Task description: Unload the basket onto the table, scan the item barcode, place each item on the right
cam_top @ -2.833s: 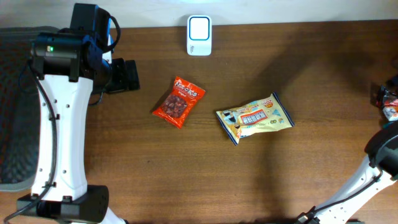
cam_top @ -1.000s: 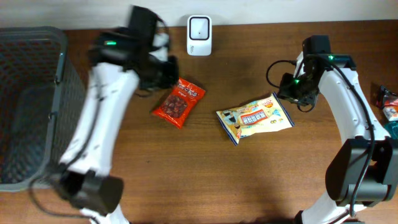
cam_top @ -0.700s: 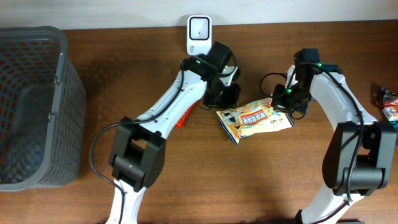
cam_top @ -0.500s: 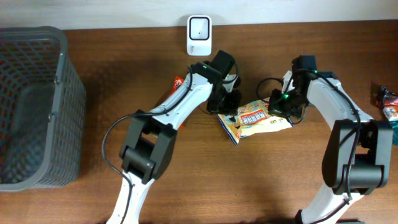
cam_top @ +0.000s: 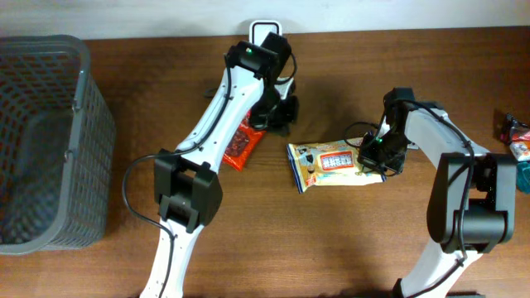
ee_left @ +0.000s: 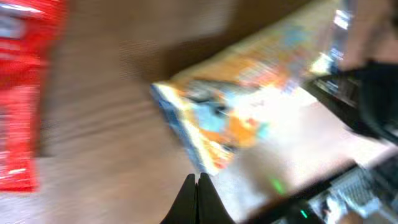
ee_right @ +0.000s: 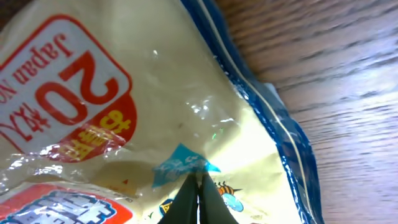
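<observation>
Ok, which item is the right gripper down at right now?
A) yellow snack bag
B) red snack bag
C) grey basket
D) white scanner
A: the right gripper sits at one end of the yellow snack bag, and its wrist view is filled with that yellow wrapper.

yellow bag (cam_top: 331, 163) mid-table | right tool (cam_top: 369, 159) at its edge | basket (cam_top: 50, 41) far side

A yellow crinkly plastic snack packet (cam_top: 331, 163) lies flat mid-tabletop, well short of the white boxy scanner (cam_top: 267, 27) at the far edge.
</observation>
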`<state>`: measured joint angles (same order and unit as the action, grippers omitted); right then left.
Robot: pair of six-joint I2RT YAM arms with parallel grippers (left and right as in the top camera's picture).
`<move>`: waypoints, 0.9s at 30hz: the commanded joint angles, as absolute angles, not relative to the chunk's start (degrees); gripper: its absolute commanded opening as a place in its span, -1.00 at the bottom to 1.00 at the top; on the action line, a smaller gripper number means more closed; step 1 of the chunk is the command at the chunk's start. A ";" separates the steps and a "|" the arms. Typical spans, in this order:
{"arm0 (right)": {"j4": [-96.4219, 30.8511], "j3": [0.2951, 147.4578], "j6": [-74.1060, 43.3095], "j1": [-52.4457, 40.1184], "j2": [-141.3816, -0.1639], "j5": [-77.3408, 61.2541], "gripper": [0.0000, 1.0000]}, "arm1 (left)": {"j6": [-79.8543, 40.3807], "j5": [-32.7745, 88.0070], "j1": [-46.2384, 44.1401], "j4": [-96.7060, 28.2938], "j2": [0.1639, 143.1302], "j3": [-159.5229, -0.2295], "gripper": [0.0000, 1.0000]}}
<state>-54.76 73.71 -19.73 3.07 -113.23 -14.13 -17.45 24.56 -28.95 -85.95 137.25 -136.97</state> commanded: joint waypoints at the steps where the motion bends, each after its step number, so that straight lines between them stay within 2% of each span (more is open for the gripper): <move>1: -54.89 74.70 -20.21 3.40 -114.37 -16.53 -0.92 | -14.00 32.77 -33.74 -85.56 139.11 -134.13 -1.00; 7: -55.13 74.70 -19.77 3.42 -114.37 -16.45 -0.92 | -15.84 31.99 -38.33 -75.05 144.79 -126.63 -1.00; 9: -55.09 74.70 -19.77 3.42 -114.37 -16.38 -0.92 | -18.37 23.99 -38.20 -75.33 145.25 -125.47 -1.00; 12: -55.13 74.70 -19.77 3.42 -114.37 -16.10 -0.92 | -25.61 5.93 -38.20 -76.14 145.51 -124.73 -1.00; 15: -55.79 74.70 -18.44 3.42 -114.37 -16.64 -0.92 | -27.03 -4.08 -37.26 -80.23 145.49 -126.02 -1.00; 21: -59.61 80.95 -16.56 3.40 -114.37 -18.90 -0.92 | -27.99 -5.61 -30.83 -91.35 142.39 -139.17 -1.00; 24: -61.84 84.51 -6.87 3.40 -114.37 -30.24 -0.92 | -28.03 -5.63 -28.36 -92.23 140.59 -141.99 -1.00; 25: -62.04 84.49 -6.20 3.36 -114.39 -33.01 -0.58 | -28.03 -5.63 -27.27 -92.12 140.53 -141.97 -0.99; 26: -62.30 84.14 -6.20 2.92 -114.50 -33.10 0.29 | -28.03 -5.63 -25.87 -92.01 140.57 -141.51 -0.63; 27: -62.65 83.33 -6.22 2.22 -114.50 -32.29 0.96 | -28.05 -5.61 -24.56 -92.01 140.59 -140.86 -0.27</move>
<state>-61.82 83.59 -9.67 3.07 -114.10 -28.03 -27.31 -4.78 -27.35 -91.96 142.69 -140.81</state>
